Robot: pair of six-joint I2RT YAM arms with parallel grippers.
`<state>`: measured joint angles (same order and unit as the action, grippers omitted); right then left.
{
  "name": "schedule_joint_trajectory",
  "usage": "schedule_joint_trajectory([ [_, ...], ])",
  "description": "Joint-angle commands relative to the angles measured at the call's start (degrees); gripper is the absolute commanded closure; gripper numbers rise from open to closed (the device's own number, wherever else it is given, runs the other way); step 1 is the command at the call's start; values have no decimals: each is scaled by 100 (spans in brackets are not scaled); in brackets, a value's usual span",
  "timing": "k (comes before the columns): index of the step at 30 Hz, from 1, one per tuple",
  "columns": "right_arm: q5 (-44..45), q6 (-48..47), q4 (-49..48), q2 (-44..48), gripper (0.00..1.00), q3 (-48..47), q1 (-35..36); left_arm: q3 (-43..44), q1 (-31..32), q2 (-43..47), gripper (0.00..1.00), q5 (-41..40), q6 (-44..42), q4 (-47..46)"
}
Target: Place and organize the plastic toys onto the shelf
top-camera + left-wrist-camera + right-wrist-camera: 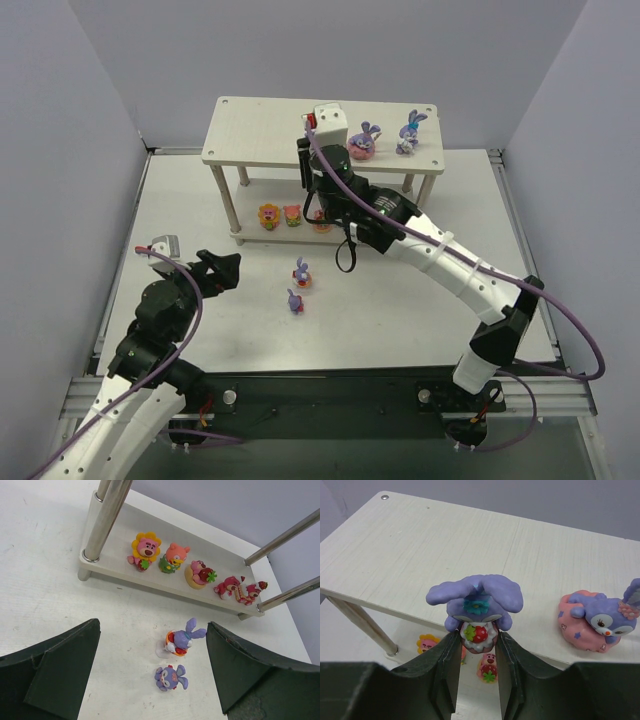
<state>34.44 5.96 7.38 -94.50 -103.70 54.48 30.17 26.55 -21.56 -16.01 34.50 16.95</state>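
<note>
**Purple bunny gripped at the shelf's upper board**

A glossy purple long-eared bunny figurine with a red strawberry on its front (pixel 478 611) is grasped between the dark fingers of the right gripper (pixel 476 645). It is held at the 6 o'clock edge of the upper board of the two-tier pale wood-look shelf (pixel 262 128). Its lower body is hidden by the fingers, and whether it touches the board cannot be told. In the top view it is masked by the wrist.

Toward 3 o'clock on that board a purple bunny on a pink ring (pixel 598 621) is seen, cut off at the picture's edge, with a second standing bunny (pixel 408 132) beyond it.

Five red, pink and orange round figurines (pixel 172 559) are lined up on the lower board. The one at the 3 o'clock end is covered by the right arm in the top view.

The left gripper (pixel 152 627) is held wide open and empty over the white table (pixel 200 200). Two more purple bunnies (pixel 181 639) lie at its 12 o'clock, and the nearer one's posture is hard to make out
</note>
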Motion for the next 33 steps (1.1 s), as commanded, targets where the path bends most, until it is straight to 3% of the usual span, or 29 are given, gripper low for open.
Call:
schedule_joint_trajectory([
  [1, 283, 107, -52, -95, 100, -405, -104, -20, 17, -6, 3, 45, 13, -219],
  [18, 64, 898, 659, -578, 100, -854, -552, -29, 17, 20, 3, 54, 13, -218],
  [33, -77, 1004, 914, -693, 98, -1020, -614, -20, 17, 12, 3, 45, 13, -210],
])
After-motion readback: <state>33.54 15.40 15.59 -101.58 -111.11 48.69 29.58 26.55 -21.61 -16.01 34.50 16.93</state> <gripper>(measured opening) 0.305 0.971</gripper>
